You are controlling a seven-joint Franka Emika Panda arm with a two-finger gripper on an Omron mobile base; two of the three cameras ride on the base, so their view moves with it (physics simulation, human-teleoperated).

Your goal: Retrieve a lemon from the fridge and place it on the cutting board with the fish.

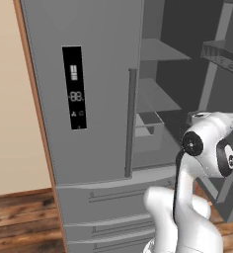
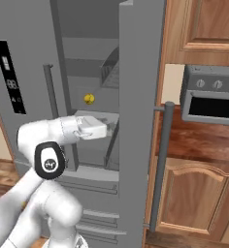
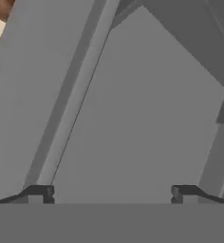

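Hand: we see our hand (image 3: 111, 194) released, its 2 fingertips (image 3: 40, 193) set wide apart with nothing between them, facing grey fridge panels.
Arm: our white arm reaches into the open right side of the fridge (image 2: 140, 97).
Lemon: we spot the lemon (image 2: 89, 99) inside the fridge, above the hand and apart from it.
Door: left door (image 1: 89, 89) closed, black display (image 1: 74, 88) on it.
Beyond: toaster oven (image 2: 211, 94) on the bench to the right.
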